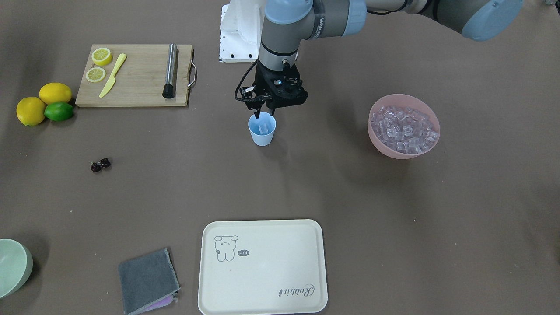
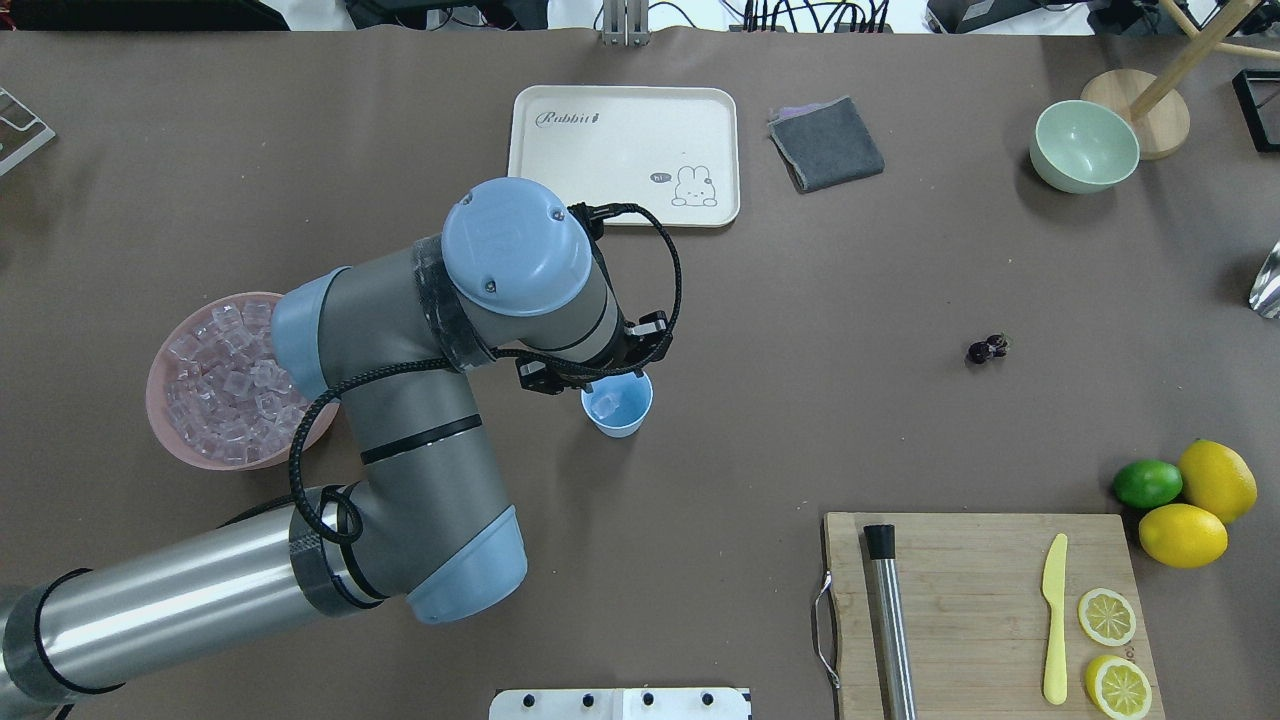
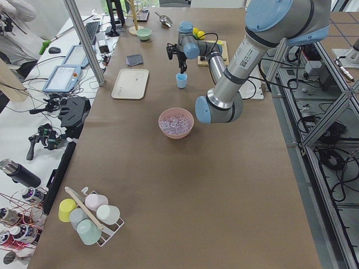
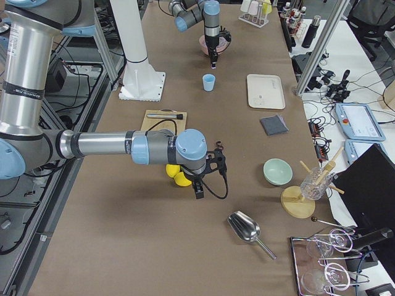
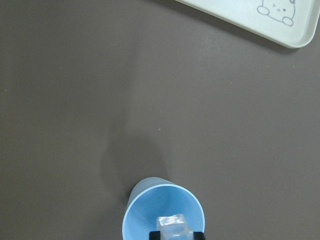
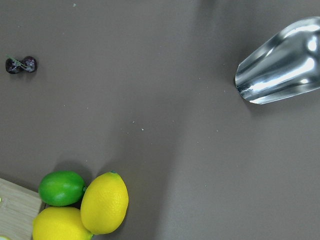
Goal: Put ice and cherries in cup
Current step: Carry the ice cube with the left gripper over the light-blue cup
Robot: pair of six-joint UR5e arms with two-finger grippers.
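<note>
The light blue cup [image 1: 262,133] stands upright mid-table, also in the overhead view [image 2: 620,412]. My left gripper [image 1: 264,116] hangs straight down over its mouth. In the left wrist view the fingertips [image 5: 197,235] are opening to let one clear ice cube [image 5: 174,225] fall into the cup [image 5: 150,205]. More ice [image 1: 403,126] fills the pink bowl [image 1: 404,153]. The cherries [image 1: 100,165] lie on the bare table, far from the cup, also in the right wrist view [image 6: 20,65]. My right gripper [image 4: 199,190] hovers near the lemons; I cannot tell whether it is open or shut.
A wooden cutting board [image 1: 135,76] carries lemon slices, a yellow knife and a steel rod. Two lemons and a lime [image 1: 57,111] lie beside it. A cream tray [image 1: 262,267], a grey cloth [image 1: 148,280], a pale green bowl [image 1: 13,267] and a metal scoop [image 6: 280,62] are around.
</note>
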